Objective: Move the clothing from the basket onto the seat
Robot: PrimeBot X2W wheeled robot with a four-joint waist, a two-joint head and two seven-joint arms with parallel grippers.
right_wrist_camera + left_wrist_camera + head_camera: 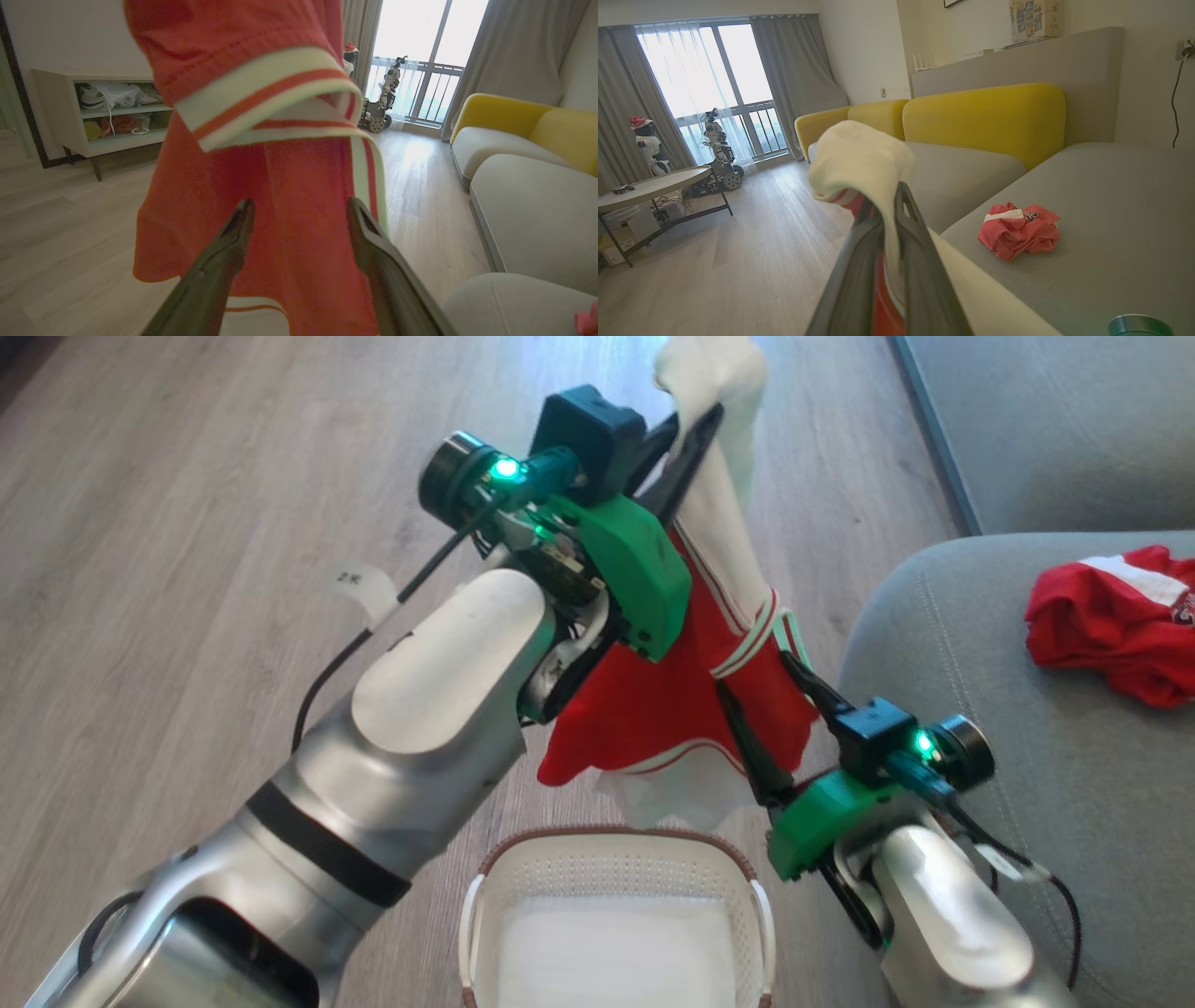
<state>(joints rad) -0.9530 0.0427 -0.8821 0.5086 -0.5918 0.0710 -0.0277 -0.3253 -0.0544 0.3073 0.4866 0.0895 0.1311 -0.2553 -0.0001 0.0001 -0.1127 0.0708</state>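
On the left of the head view our left gripper [698, 429] is pointing up and away from us. Its two dark fingers are clamping tight on the white upper end of a red garment [653, 709] with white stripes. In the left wrist view that left gripper [885, 200] is showing the same pinch, with pale cloth bulging over the fingertips and red fabric squeezing out between the fingers lower down. The red garment is hanging clear in the air, and its hem is dangling just above the cream basket [607, 882], which is sitting on the wooden floor [187, 523]. Further right, our right gripper [756, 674] is standing with its fingers spread apart around the garment's lower half. In the right wrist view the right gripper [300, 205] is framing the red cloth in its gap, and we cannot tell whether either finger is touching it. At the far right a second red garment [1111, 625] is lying crumpled on the grey-green seat [934, 728], well apart from the basket.
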